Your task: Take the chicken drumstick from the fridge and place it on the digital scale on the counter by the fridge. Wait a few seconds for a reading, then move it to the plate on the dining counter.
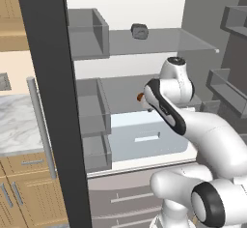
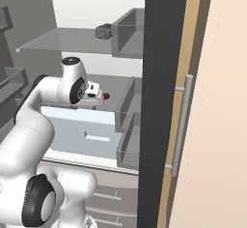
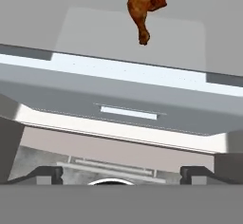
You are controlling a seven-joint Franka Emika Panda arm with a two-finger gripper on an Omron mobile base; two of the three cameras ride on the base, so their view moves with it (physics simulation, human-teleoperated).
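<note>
The fridge (image 1: 48, 101) stands open and my arm reaches into it. The chicken drumstick (image 3: 146, 7) is a reddish-brown lump lying on the grey shelf above the white drawer (image 3: 123, 109), narrow end toward me. It shows as a small orange spot beside the hand in the left base view (image 1: 140, 97) and the right base view (image 2: 106, 96). My gripper (image 3: 122, 174) is open with nothing between its fingers. It is short of the drumstick, over the drawer's front. The digital scale, the plate and the dining counter are out of view.
A grey lumpy object (image 1: 139, 31) sits on the upper glass shelf. Grey door bins (image 1: 91, 106) line the left door, with more bins (image 2: 126, 111) on the right one. A marble counter (image 1: 14, 121) over wooden cabinets lies left of the fridge.
</note>
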